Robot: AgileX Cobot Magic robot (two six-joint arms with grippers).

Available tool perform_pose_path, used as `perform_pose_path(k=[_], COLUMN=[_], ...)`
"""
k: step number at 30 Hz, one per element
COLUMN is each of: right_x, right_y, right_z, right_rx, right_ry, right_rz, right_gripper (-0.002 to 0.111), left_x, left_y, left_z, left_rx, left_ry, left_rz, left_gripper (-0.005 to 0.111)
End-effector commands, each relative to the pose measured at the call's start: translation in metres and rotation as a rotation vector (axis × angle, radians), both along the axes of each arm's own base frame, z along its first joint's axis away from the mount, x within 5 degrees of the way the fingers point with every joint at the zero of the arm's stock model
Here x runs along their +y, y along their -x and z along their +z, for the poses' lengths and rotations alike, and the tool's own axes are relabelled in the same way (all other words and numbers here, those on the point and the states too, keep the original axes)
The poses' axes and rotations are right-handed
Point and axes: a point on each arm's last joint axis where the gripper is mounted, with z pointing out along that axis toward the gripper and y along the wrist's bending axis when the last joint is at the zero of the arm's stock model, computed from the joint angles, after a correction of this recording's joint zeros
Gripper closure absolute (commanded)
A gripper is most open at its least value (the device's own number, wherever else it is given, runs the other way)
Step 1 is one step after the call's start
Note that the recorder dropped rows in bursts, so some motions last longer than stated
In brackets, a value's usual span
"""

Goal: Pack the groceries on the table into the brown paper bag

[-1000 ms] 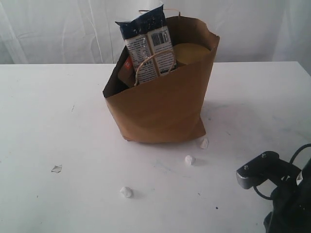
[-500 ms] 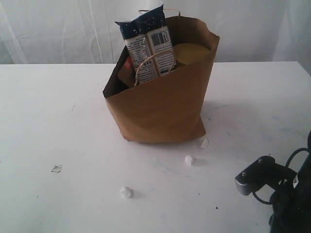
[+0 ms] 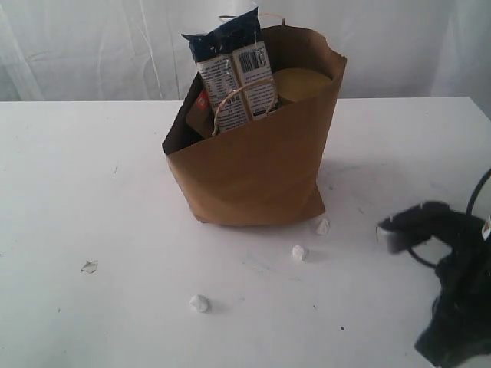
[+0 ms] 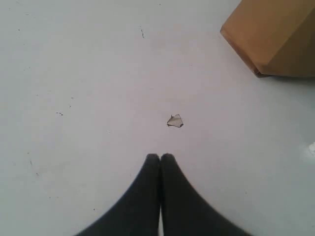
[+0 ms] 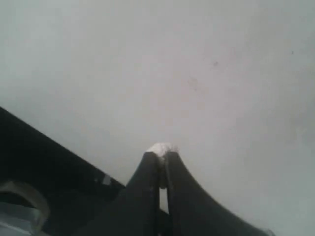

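The brown paper bag (image 3: 261, 169) stands on the table (image 3: 92, 176) at the middle back, its mouth open. A long blue-white packet (image 3: 230, 69) sticks out of it, beside a gold jar lid (image 3: 303, 83). A bag corner (image 4: 275, 34) shows in the left wrist view. My left gripper (image 4: 160, 156) hangs shut and empty over bare table. My right gripper (image 5: 161, 153) is shut with a small white scrap (image 5: 161, 147) pinched at its tips. The right arm (image 3: 453, 291) is blurred at the table's front right.
Three white crumpled scraps (image 3: 199, 303) (image 3: 299, 252) (image 3: 321, 225) lie in front of the bag. A small clear scrap (image 3: 89, 267) lies front left, and the same clear scrap (image 4: 174, 120) sits just ahead of the left fingertips. A white curtain hangs behind.
The right arm has lifted, now blurred. The bag and the scraps on the table have not moved.
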Motion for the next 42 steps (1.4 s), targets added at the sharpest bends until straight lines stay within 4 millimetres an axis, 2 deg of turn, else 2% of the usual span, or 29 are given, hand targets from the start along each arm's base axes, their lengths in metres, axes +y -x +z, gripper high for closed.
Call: perform_pose_path(k=[1,8,10,13,16,21,24,26,31,34,36,39,40,41,42], right_x=[0.019,0.059,0.063,0.064,0.070,0.090,0.095,0.096,0.090,0.085,0.080,0.063,0.047,0.037,0.022], right_y=[0.002,0.004,0.006,-0.012,-0.035,-0.082,-0.100,-0.107,-0.119,-0.123,-0.122,-0.119,-0.119,-0.118,-0.117], right_z=[0.063,0.179,0.206,0.229,0.229,0.197,0.182,0.177,0.171,0.171,0.172,0.171,0.168,0.166,0.161], right_rx=[-0.127,-0.250,-0.334,-0.556,-0.642,-0.649,-0.661,-0.690,-0.815,-0.883,-0.937,-0.983,-0.962,-0.938,-0.883], right_ry=[-0.279,-0.987,-1.062,-1.059,-1.037,-0.973,-0.924,-0.889,-0.769,-0.693,-0.611,-0.384,-0.217,-0.129,0.004], right_rz=[-0.111,-0.103,-0.044,-0.091,-0.089,-0.097,-0.066,-0.038,-0.027,-0.011,0.036,0.077,-0.011,-0.092,-0.237], right_gripper=[0.108,0.108,0.108,0.108,0.108,0.108,0.106,0.101,0.078,0.073,0.073,0.074,0.081,0.088,0.103], left_x=[0.000,0.001,0.003,0.006,0.009,0.009,0.009,0.009,0.009,0.009,0.009,0.009,0.009,0.009,0.009], left_y=[0.000,-0.001,-0.002,-0.005,-0.006,-0.006,-0.006,-0.006,-0.006,-0.006,-0.006,-0.006,-0.006,-0.006,-0.006], left_z=[-0.001,0.001,0.004,0.010,0.014,0.014,0.014,0.014,0.014,0.014,0.014,0.014,0.014,0.014,0.014], left_rx=[0.004,-0.025,-0.060,-0.124,-0.173,-0.172,-0.170,-0.170,-0.170,-0.170,-0.170,-0.170,-0.170,-0.170,-0.170], left_ry=[0.009,0.002,0.003,0.004,0.005,0.003,0.003,0.003,0.003,0.003,0.003,0.007,0.007,0.007,0.007], left_rz=[0.001,0.016,0.038,0.077,0.107,0.106,0.105,0.105,0.105,0.105,0.105,0.106,0.106,0.106,0.106], left_gripper=[0.107,0.107,0.107,0.107,0.107,0.107,0.107,0.107,0.107,0.107,0.107,0.107,0.107,0.107,0.107])
